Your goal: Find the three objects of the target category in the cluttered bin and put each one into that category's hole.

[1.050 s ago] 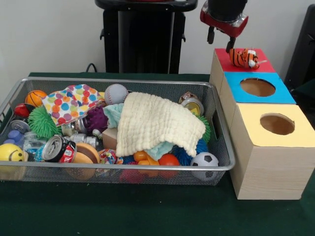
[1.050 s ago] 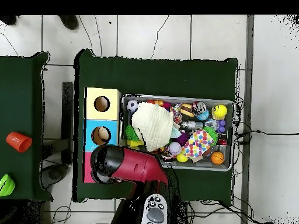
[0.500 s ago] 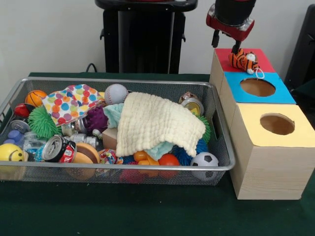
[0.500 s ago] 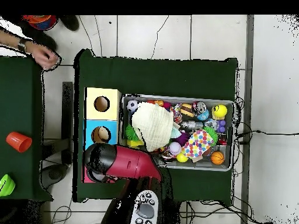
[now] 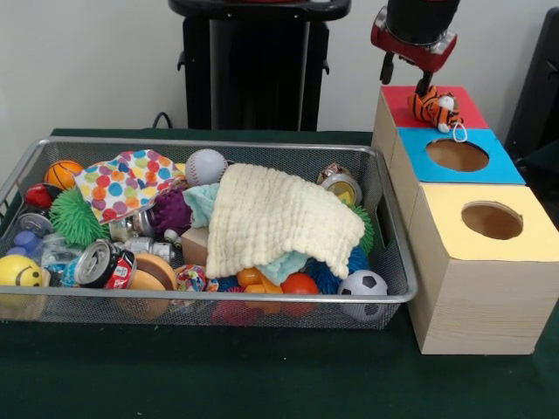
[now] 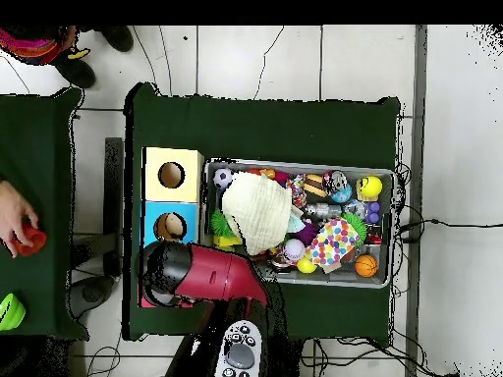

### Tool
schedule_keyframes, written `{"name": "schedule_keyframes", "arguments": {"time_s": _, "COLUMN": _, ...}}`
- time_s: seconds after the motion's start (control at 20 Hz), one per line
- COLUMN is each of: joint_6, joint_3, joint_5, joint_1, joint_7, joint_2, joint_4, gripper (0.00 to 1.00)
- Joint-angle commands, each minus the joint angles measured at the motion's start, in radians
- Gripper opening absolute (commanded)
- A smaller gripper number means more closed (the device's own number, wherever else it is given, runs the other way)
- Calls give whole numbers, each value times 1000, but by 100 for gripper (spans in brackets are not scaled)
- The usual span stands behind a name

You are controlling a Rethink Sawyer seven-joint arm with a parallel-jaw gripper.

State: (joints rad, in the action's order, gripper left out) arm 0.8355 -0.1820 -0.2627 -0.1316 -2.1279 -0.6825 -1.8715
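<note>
1. You had the gripper (image 5: 408, 75) at the upper right of the front view, above the red box (image 5: 454, 104) at the far end of the row of three boxes. Its two fingers were spread apart and held nothing.

2. The tiger toy (image 5: 434, 105) lay on top of the red box, just under the fingers, with its small tag hanging toward the blue box (image 5: 498, 164).

3. A second before, the toy sat a little higher and closer to the fingers; half a second before, it was already nearly in its present place. The gripper stayed at about the same height and moved a little to the right of the frame.

4. I judge that you released the toy and it dropped onto the red box. I could see that it rests on top of the box; the hole itself was hidden by the toy.

5. In the overhead view the arm (image 6: 201, 276) covered the red box, so this view did not help.

6. The bin (image 5: 201, 145) at the left was full: a cream cloth (image 5: 279, 218) covered the middle, with balls and cans around it. Other animal toys may hide under it.

7. At the left edge of the overhead view, a person's hand (image 6: 14, 214) held a red cup (image 6: 31, 241) on another table, well apart from your work.
</note>
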Motion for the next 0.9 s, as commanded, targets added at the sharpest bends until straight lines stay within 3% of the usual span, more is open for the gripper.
{"name": "schedule_keyframes", "arguments": {"time_s": 0.05, "joint_6": -9, "joint_3": 10, "joint_5": -51, "joint_1": 6, "joint_7": -244, "joint_2": 1, "joint_4": 38, "gripper": 100}}
{"name": "schedule_keyframes", "arguments": {"time_s": 0.35, "joint_6": 25, "joint_3": -23, "joint_5": -22, "joint_1": 11, "joint_7": -231, "joint_2": -24, "joint_4": 34, "gripper": 100}}
{"name": "schedule_keyframes", "arguments": {"time_s": 0.6, "joint_6": 174, "joint_3": -104, "joint_5": 85, "joint_1": 43, "joint_7": -145, "joint_2": -70, "joint_4": 109, "gripper": 100}}
{"name": "schedule_keyframes", "arguments": {"time_s": 0.9, "joint_6": 287, "joint_3": -142, "joint_5": 170, "joint_1": 96, "joint_7": -60, "joint_2": -112, "joint_4": 160, "gripper": 100}}
